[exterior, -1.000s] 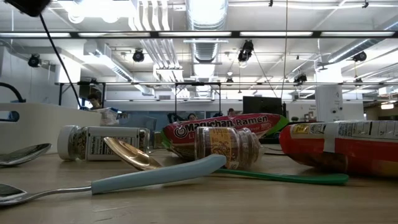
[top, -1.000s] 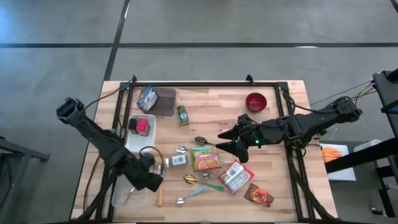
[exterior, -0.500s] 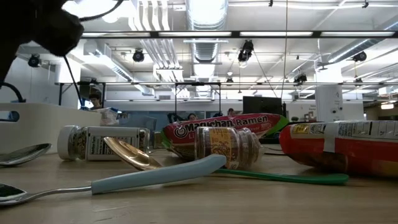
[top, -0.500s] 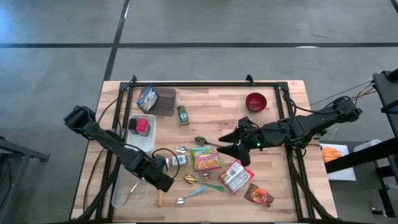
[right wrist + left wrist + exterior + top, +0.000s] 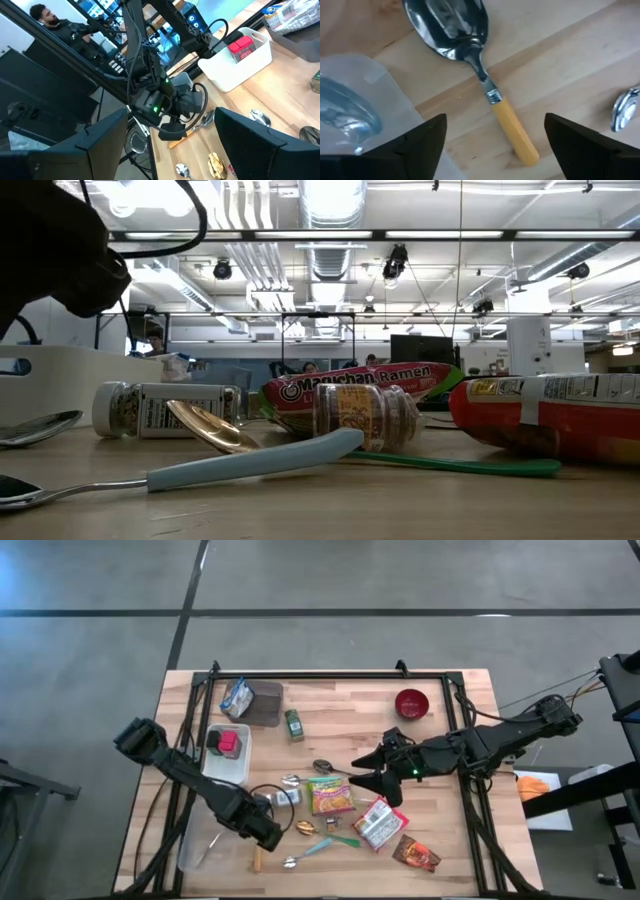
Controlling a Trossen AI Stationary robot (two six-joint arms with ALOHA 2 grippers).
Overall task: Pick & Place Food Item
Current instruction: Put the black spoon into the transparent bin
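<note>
Food packets lie flat near the table's middle: a Maruchan ramen packet, a red-and-white packet and a brown packet. My left gripper points down, open, close above the near left of the table. A spoon with a yellow handle lies flat between its fingers and is not touched. My right gripper hangs open above the table's middle, right of the ramen packet, with nothing in it.
A clear plastic container lies beside the yellow-handled spoon. A white bin holds a red item at the left. Spice jars, several spoons and a red bowl are scattered around. A person sits beyond the table.
My left gripper has come down, ending over the yellow-handled spoon. Its arm has entered the low view at the upper left. Nothing on the table has moved.
</note>
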